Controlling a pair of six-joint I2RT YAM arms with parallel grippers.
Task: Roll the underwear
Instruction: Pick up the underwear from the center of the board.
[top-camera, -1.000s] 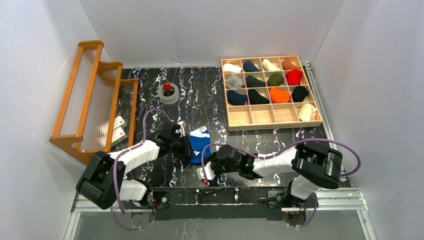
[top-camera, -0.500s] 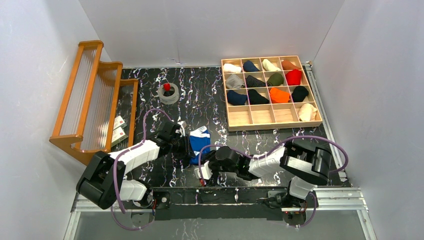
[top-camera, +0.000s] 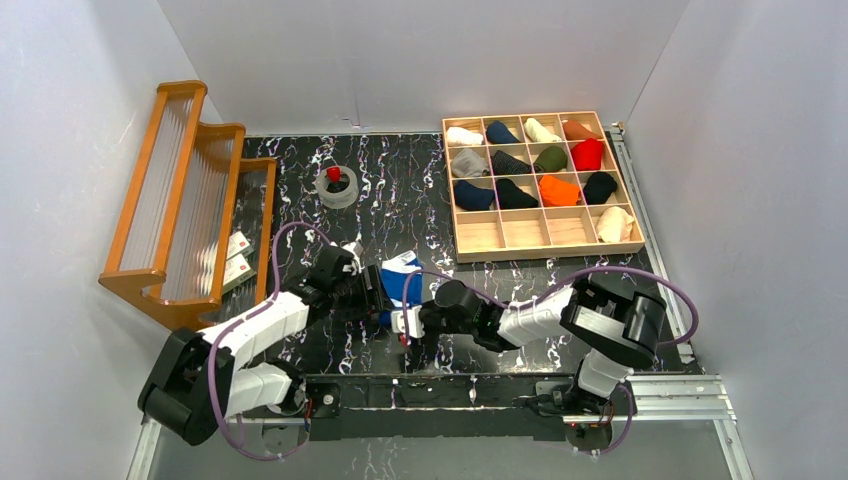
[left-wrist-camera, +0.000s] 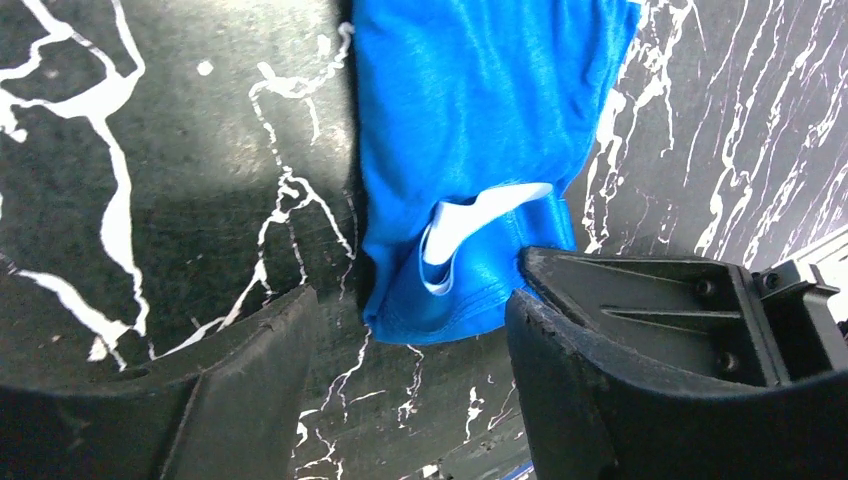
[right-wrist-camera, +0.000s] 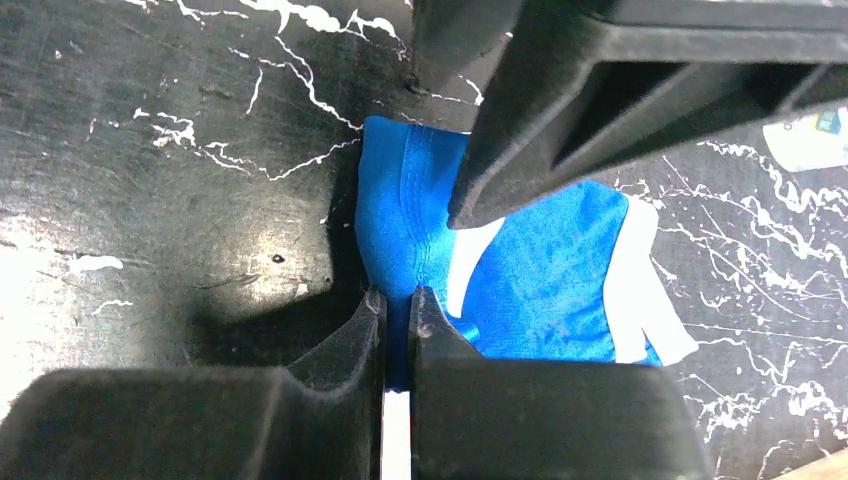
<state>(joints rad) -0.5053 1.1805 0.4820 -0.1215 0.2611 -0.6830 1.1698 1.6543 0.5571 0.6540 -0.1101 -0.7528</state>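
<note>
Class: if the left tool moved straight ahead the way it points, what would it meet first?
Probably the folded royal blue fabric underwear, whose near edge lies just ahead of the open left tool.

white walls (top-camera: 420, 60); black marbled table (top-camera: 400, 195); wooden rack (top-camera: 185, 200) at left

a lab test booth: white panel walls (top-camera: 420, 60) around a marbled tabletop (top-camera: 400, 200).
</note>
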